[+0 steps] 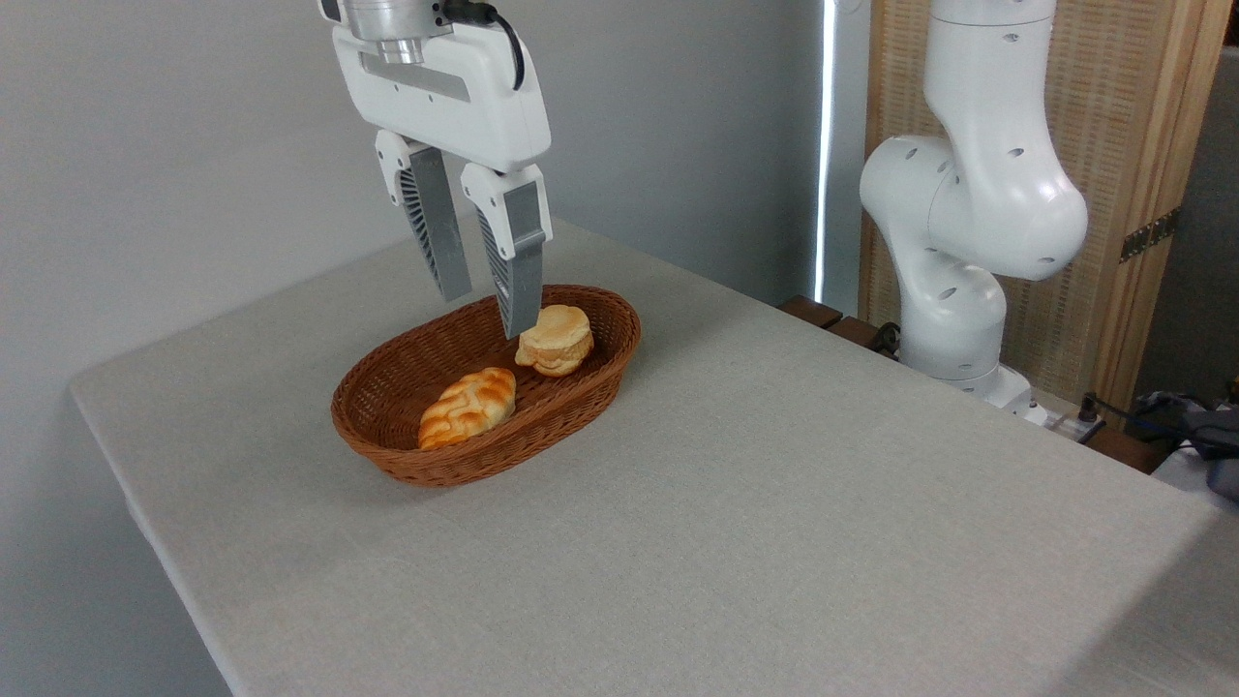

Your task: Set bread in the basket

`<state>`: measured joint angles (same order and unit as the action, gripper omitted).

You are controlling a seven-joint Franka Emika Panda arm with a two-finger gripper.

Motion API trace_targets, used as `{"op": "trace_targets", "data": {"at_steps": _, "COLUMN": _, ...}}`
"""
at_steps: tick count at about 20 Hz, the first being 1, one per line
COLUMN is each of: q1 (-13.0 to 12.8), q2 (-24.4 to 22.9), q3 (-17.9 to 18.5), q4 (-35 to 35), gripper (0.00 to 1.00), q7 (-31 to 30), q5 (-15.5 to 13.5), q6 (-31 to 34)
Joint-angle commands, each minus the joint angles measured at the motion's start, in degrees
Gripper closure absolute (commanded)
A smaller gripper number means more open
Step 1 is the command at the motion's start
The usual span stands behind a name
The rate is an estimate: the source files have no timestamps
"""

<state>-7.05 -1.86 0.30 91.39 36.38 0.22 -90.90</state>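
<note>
So the round, pale golden-yellow layered bun (556, 339) is sitting inside the shallow oval basket of reddish-brown woven wicker (600, 379), up toward the basket's 1 o'clock end and leaning against the inner wall there. It's looking a bit tilted rather than flat.

The white two-finger gripper (489, 310) is hanging right above the basket with its grey ribbed fingers (436, 227) pointing down and spread apart, nothing between them. The right-hand fingertip is sitting just at the bun's 10 o'clock edge, and honestly I can't tell if it's touching or just in front of it. The other finger is floating over the basket's far rim.

Sharing the basket is an elongated braided orange-brown loaf (468, 407), lying at about 7 o'clock from the bun, close to it but with a small gap showing.

The basket itself is resting on a table covered in light grey cloth (774, 503), toward the table's 10 o'clock area. The white robot arm's base (953, 290) is standing off at 2 o'clock, well apart from the basket.
</note>
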Motion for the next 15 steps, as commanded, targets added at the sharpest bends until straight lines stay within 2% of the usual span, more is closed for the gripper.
{"op": "trace_targets", "data": {"at_steps": 1, "q1": -0.1, "q2": -1.6, "q3": 0.4, "q4": 1.9, "gripper": 0.0, "q7": -1.2, "q5": -0.7, "q6": -2.8}}
{"op": "trace_targets", "data": {"at_steps": 12, "q1": 0.1, "q2": -1.7, "q3": 0.3, "q4": 1.9, "gripper": 0.0, "q7": -0.7, "q5": -0.2, "q6": -0.1}}
{"op": "trace_targets", "data": {"at_steps": 15, "q1": 0.1, "q2": -1.7, "q3": 0.2, "q4": 1.9, "gripper": 0.0, "q7": -0.9, "q5": 0.7, "q6": 0.5}}
